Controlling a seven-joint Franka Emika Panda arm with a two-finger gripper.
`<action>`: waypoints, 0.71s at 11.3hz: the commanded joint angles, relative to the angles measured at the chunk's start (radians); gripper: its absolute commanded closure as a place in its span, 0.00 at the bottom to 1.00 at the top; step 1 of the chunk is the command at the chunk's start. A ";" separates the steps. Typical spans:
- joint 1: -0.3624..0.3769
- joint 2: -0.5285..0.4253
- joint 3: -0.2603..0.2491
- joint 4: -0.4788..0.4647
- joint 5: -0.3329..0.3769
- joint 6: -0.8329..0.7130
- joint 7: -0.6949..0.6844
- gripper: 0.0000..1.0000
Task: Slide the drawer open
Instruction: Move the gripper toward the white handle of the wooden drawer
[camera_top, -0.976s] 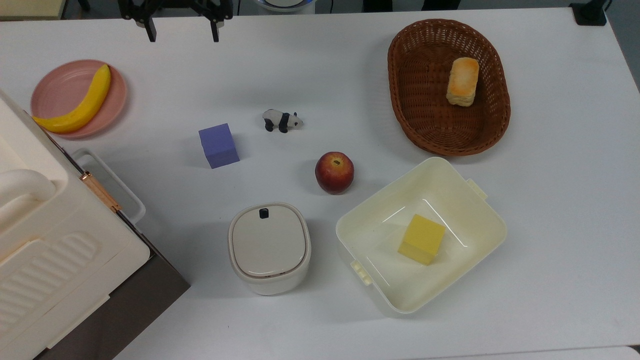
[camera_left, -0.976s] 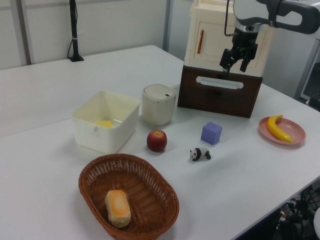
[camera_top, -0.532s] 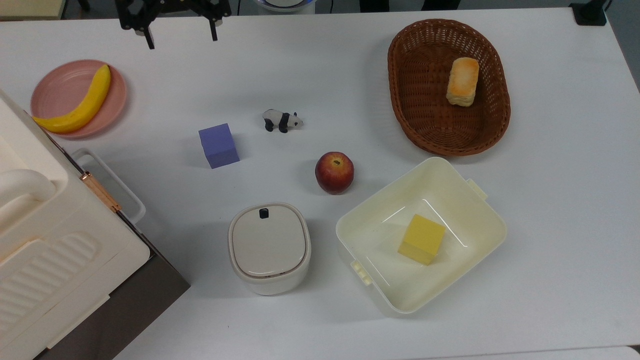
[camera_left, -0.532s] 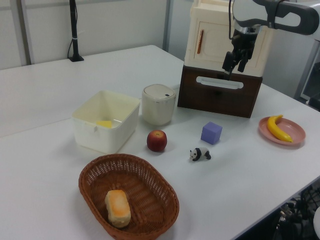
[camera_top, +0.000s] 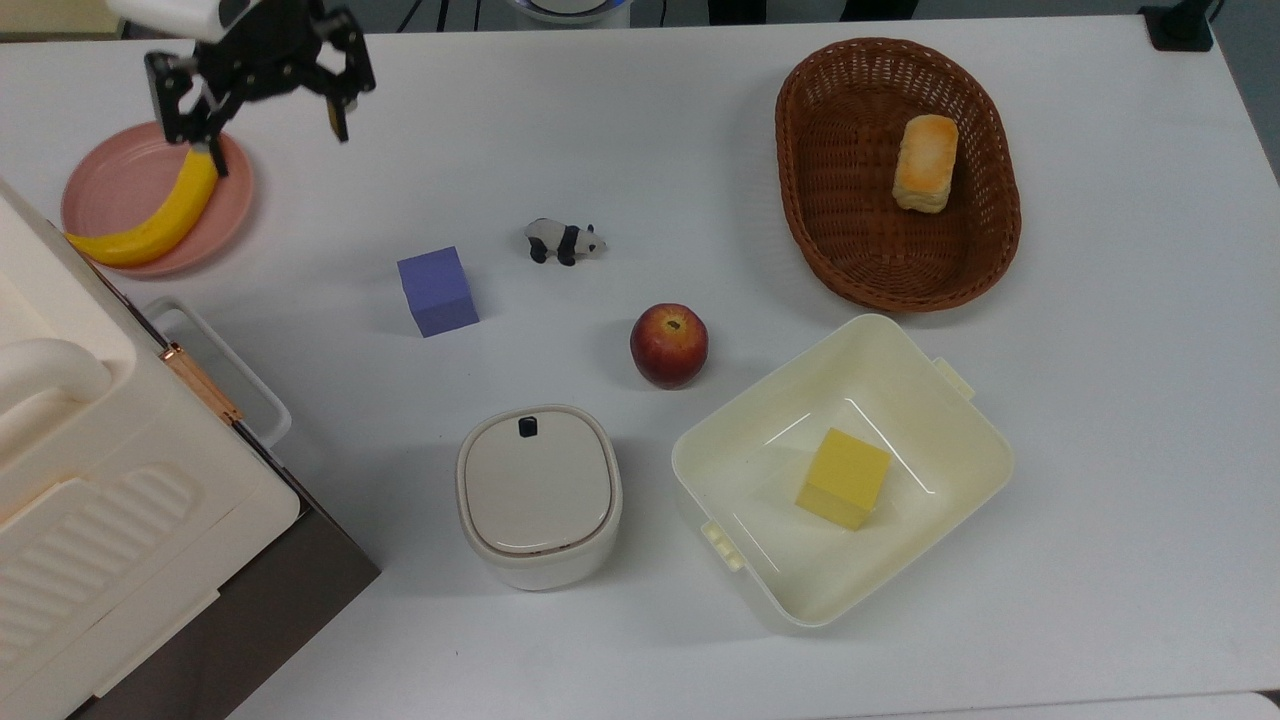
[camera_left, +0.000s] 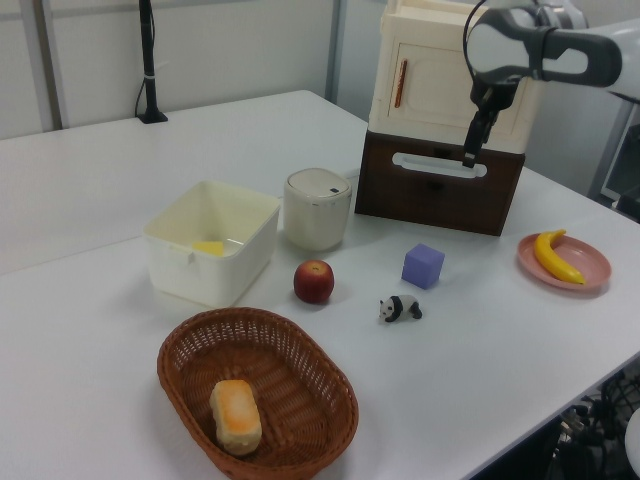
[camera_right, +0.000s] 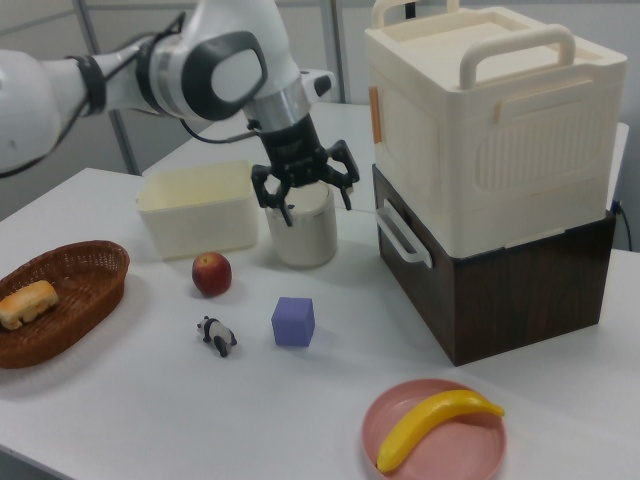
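Observation:
The drawer (camera_right: 500, 285) is a dark brown wooden box under a cream ribbed appliance (camera_right: 490, 120), and its front sits flush and shut. Its white loop handle (camera_right: 401, 235) faces the table; the handle (camera_top: 247, 367) also juts out at the top view's left, and in the left view it is a white bar (camera_left: 438, 165) on the drawer front (camera_left: 430, 200). My gripper (camera_right: 315, 207) hangs open with nothing in it, in the air off the handle and apart from it. In the top view the gripper (camera_top: 275, 140) is beside the pink plate. The left view has the gripper (camera_left: 469, 152) edge-on before the handle.
A pink plate (camera_top: 110, 175) with a banana (camera_top: 160, 215) lies close to the gripper. A purple cube (camera_top: 437, 290), toy panda (camera_top: 565, 241), apple (camera_top: 669, 345), lidded cream canister (camera_top: 538, 495), cream tub (camera_top: 950, 400) with a yellow block and a wicker basket (camera_top: 830, 200) with bread fill the table.
The gripper has come down from the far table edge toward the top view's left, turning as it went, and now hangs nearer the drawer handle. It stays open.

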 joint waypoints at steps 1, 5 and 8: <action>-0.011 0.049 0.006 0.015 -0.026 0.071 -0.022 0.00; -0.011 0.153 -0.003 0.109 -0.050 0.094 -0.019 0.00; -0.008 0.175 -0.009 0.112 -0.056 0.105 -0.020 0.00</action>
